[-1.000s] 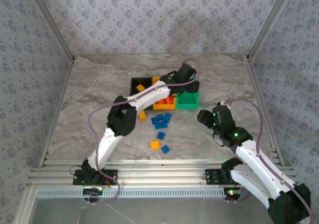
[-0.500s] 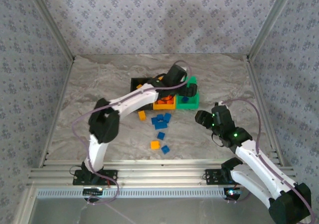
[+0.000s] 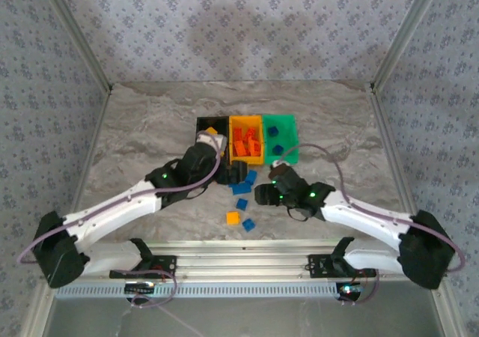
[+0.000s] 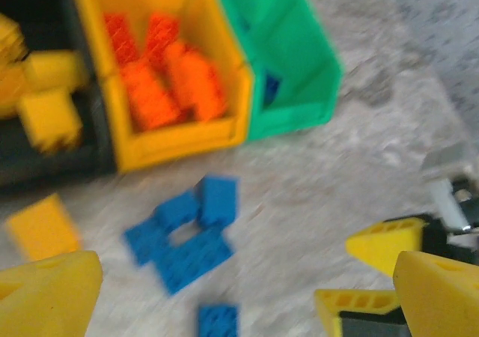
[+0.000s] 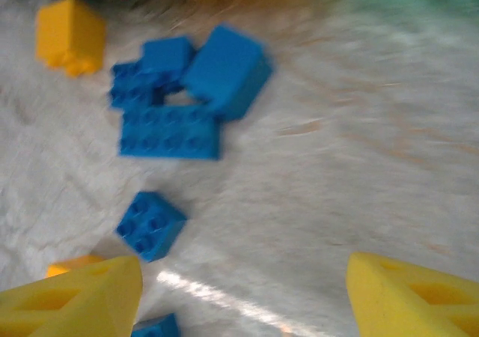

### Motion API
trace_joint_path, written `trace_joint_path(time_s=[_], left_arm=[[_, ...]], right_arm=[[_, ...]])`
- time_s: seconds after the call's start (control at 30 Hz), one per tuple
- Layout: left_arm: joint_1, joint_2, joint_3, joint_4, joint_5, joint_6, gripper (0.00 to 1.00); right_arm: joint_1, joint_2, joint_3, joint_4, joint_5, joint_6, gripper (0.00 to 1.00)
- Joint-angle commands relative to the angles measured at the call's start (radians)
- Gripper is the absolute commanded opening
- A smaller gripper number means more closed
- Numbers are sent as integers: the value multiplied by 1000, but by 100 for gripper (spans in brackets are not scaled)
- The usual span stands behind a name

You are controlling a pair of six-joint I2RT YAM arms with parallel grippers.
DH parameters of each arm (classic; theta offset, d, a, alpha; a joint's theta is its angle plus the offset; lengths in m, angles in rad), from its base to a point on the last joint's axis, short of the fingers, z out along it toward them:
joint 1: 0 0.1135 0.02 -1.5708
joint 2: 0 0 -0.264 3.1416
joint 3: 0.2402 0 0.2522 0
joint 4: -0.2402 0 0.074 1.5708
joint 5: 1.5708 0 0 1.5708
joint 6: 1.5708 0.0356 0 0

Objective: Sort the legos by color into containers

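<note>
The containers stand in a row: black (image 3: 203, 124), yellow-orange (image 3: 246, 157) holding red-orange legos (image 4: 168, 82), and green (image 3: 289, 124) with two blue legos (image 3: 272, 132). Yellow legos (image 4: 45, 97) lie in the black bin (image 4: 45, 161). Several blue legos (image 3: 242, 186) lie clustered in front of the bins, with single blue ones (image 5: 150, 225) and a yellow one (image 3: 233, 218) nearer. My left gripper (image 3: 230, 174) hangs open just left of the cluster (image 4: 183, 240). My right gripper (image 3: 258, 195) is open low over bare table beside the cluster (image 5: 179, 97).
Another yellow brick (image 5: 69, 34) sits on the table in front of the black bin. The right gripper's yellow fingers (image 4: 382, 243) show at the right of the left wrist view, close to my left fingers. Bare marbled table (image 3: 352, 142) spreads to both sides.
My left gripper opened over the green bin and has pulled back toward the loose bricks. My right arm has swung left and down to the blue cluster.
</note>
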Motion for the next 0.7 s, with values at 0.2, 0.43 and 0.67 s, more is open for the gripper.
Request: trace_joint_path(time_s=[0.2,0.43,0.67], left_arm=[[1,-267,-203,-123,-102,-110,100],[13,-311,-226,-147,-124,-112,100],[26,-306,-223,-148,-140,-107,100]], right_arm=[[225,228,147,-131,1,-96,73],[285,337,197,-214,65,-91,73],[323,419,236,-230,103,-88,65]])
